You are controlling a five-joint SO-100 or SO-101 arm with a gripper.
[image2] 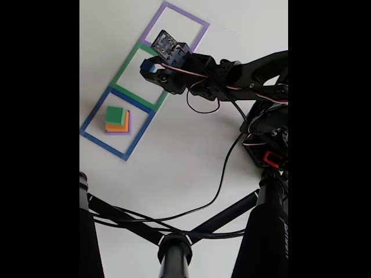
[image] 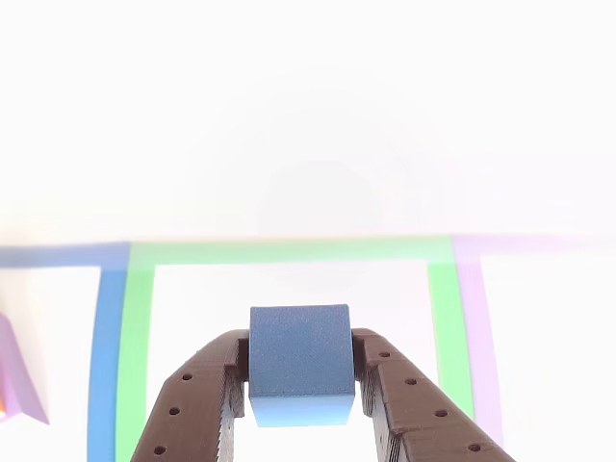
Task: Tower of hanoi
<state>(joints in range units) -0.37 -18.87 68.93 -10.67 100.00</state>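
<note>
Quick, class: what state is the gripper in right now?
Gripper: closed on the blue cube, above the green square outline.

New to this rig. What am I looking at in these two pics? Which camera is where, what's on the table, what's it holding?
It is a small robot arm on a white table, with a two-finger end effector at its tip.

The close-up comes from a camera that seems to ride just behind the fingers, looking forward along them. The other picture is a fixed view looking down at the table from above.

The end effector is shut on a blue cube, held over the green outline.

On the table lie three flat square outlines in a row: blue, green and purple. Inside the blue one sits a stack of cubes: green on top, then orange, then purple.

The black bars at the bottom of the fixed view look like a stand, with cables running to the arm.
</note>
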